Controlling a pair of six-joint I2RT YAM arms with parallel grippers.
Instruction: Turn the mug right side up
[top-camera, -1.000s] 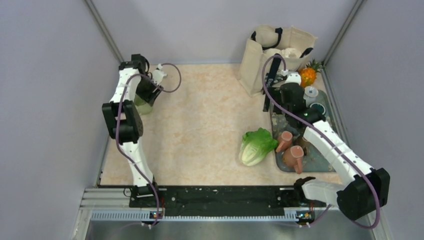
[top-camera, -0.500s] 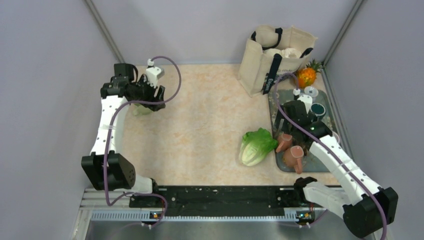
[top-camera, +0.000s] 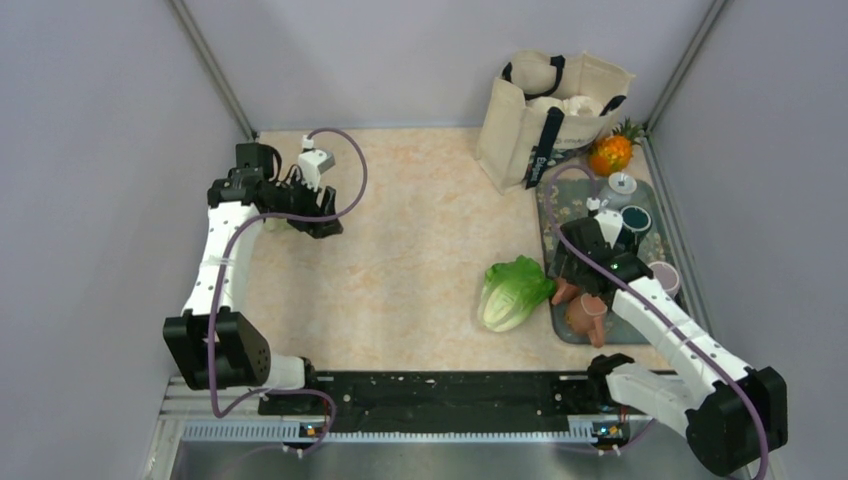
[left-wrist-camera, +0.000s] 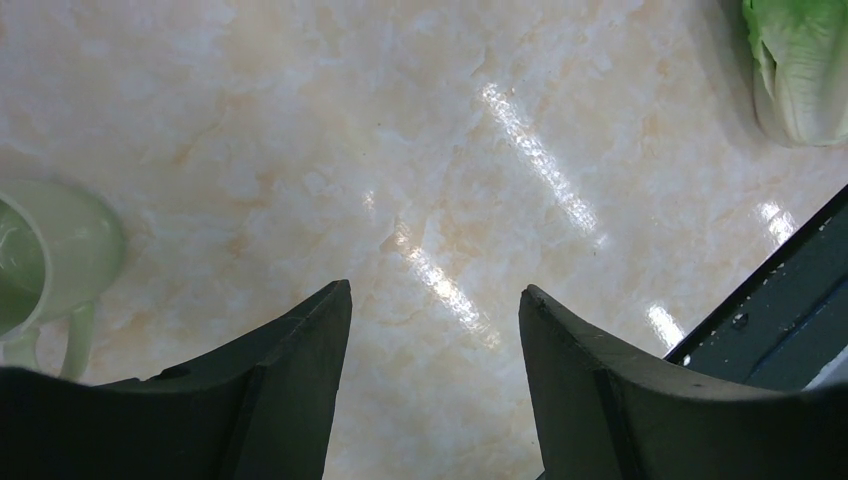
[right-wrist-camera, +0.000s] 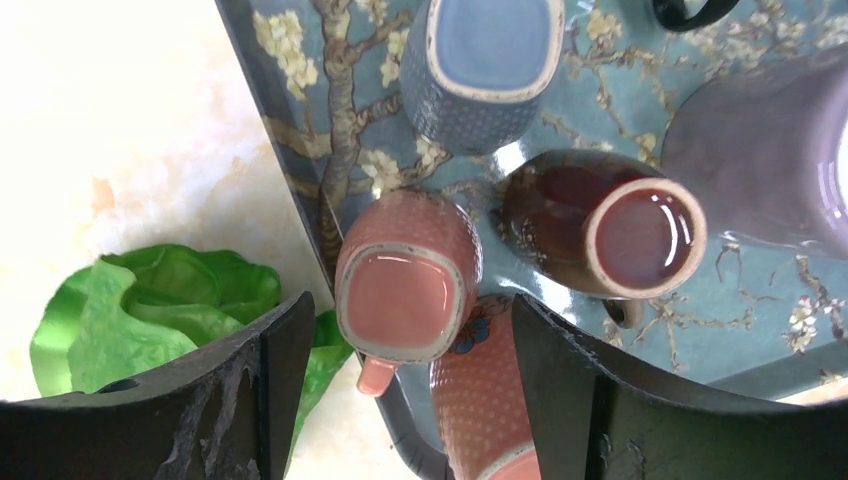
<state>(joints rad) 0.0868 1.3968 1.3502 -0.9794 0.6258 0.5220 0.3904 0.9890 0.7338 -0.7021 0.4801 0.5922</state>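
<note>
Right wrist view: pink mug (right-wrist-camera: 405, 290), base up and mouth down, at the left edge of the tray (right-wrist-camera: 300, 110), just right of the lettuce (right-wrist-camera: 150, 310). It lies straight below my right pincer (right-wrist-camera: 410, 303), between its spread, empty fingers. Its long axis is upright, with the handle stub on the near side. The right arm is nearer. My left pincer (left-wrist-camera: 432, 292), also open and empty, hangs far left, well apart, beside a green mug (left-wrist-camera: 50, 250). My right arm's elbow is bent and the wrist points down over the tray.

Robot lab cell: plain grey walls (top-camera: 90, 150), aluminium frame (top-camera: 213, 70), marbled tabletop (top-camera: 420, 220)
</note>
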